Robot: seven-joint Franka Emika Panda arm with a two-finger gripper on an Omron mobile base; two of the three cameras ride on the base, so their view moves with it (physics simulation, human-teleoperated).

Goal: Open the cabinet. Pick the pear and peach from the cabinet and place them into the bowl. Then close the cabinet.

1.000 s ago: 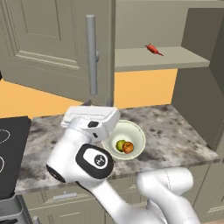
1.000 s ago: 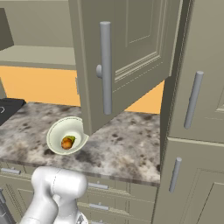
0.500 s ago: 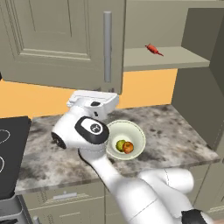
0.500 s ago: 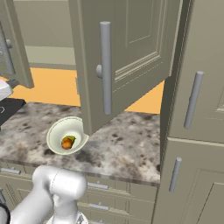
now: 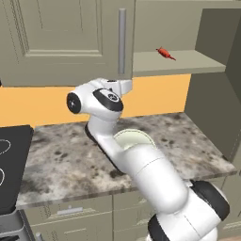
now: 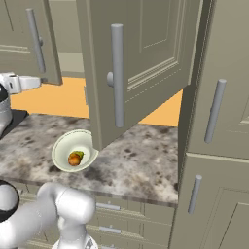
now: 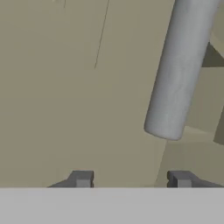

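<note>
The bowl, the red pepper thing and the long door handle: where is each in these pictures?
bowl (image 6: 61, 146): right base view, on its pale rim.
red pepper (image 5: 164, 52): left base view, on its body, on the cabinet shelf.
door handle (image 6: 117, 78): right base view, mid-bar.

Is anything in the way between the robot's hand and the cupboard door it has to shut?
Nothing visible is. In the hand view the gripper faces the cabinet door directly, its jaws apart, with the bar handle just above and to one side of the fingertips. The bowl sits lower down on the counter, out of the way.
</note>
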